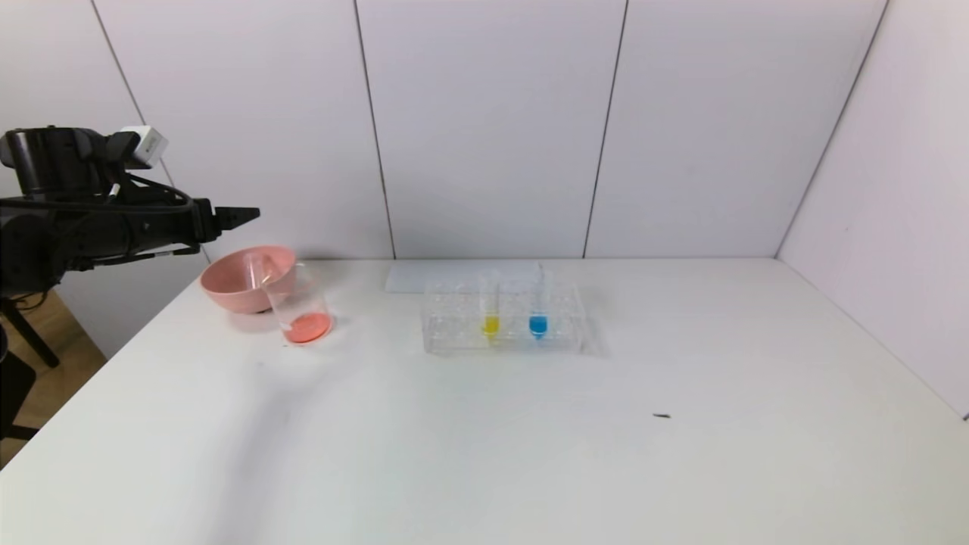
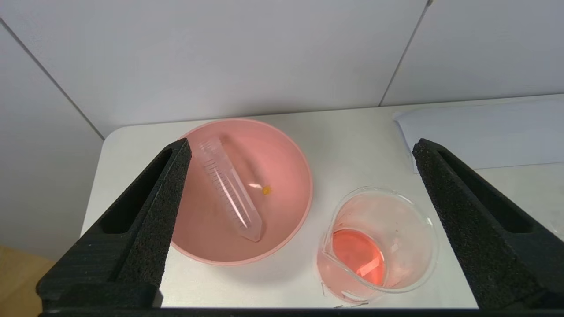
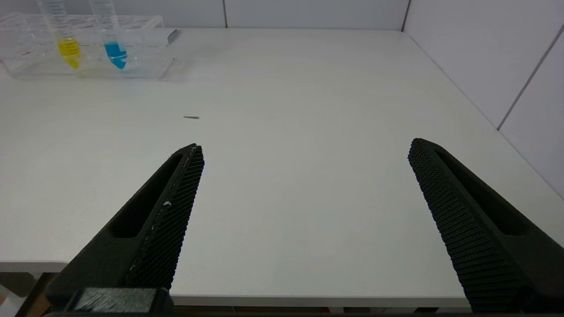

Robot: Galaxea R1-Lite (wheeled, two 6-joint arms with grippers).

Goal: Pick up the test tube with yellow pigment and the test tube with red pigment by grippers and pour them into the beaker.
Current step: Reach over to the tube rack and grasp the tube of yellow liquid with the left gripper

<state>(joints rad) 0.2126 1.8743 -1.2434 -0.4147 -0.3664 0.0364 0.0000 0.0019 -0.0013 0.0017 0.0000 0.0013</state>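
The test tube with yellow pigment stands upright in the clear rack; it also shows in the right wrist view. No tube holding red liquid is in view. An empty clear graduated tube lies slanted in the pink bowl. The beaker stands right of the bowl with red-orange liquid at its bottom. My left gripper is open and empty, raised above and left of the bowl. My right gripper is open and empty over the table's near edge, outside the head view.
A blue-liquid tube stands beside the yellow one in the rack. A white sheet lies behind the rack. A small dark speck lies on the table. White wall panels close the back and right.
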